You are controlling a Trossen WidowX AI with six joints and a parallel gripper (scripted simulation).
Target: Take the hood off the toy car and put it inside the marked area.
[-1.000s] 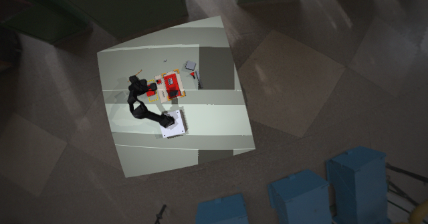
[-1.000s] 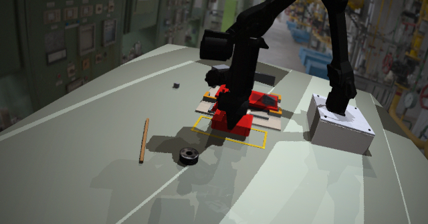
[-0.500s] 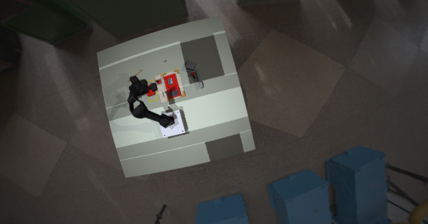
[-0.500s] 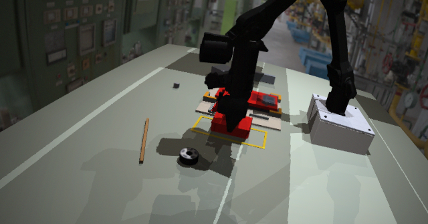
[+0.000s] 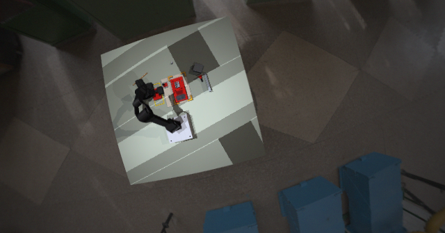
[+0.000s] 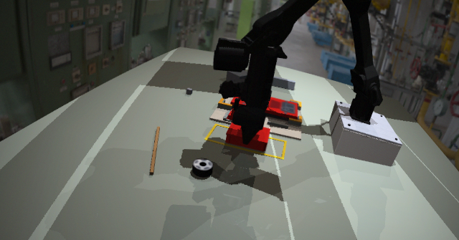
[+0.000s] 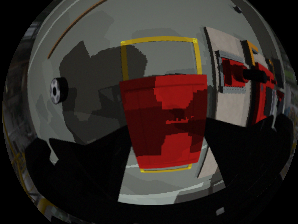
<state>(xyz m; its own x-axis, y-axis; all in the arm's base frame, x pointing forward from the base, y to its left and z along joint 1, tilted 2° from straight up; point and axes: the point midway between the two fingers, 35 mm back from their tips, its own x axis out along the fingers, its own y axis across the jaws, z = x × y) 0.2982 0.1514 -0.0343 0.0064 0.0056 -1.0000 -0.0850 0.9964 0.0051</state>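
The red hood [image 5: 156, 97] [image 6: 233, 135] [image 7: 165, 145] is between the fingers of my gripper [image 6: 247, 137] [image 7: 166, 124], which is shut on it. The hood is low over the marked area, a yellow outline [image 5: 159, 105] [image 6: 285, 150] [image 7: 160, 41]. In the wrist view the outline shows beyond the hood and at its near end. Whether the hood's underside touches the table cannot be told. The red toy car [image 5: 180, 89] [image 6: 274, 106] stands on a pale board beside the area, partly hidden by the arm in the exterior view.
A wheel [image 6: 202, 166] [image 7: 56, 92] and a thin brown stick [image 6: 155, 150] lie to the left of the area. A small grey piece [image 5: 172, 62] [image 6: 188, 91], a grey block [image 5: 197, 67] and a grey bar [image 5: 207, 83] lie farther off. The arm's white base box [image 5: 185, 135] [image 6: 366, 147] stands beside the car.
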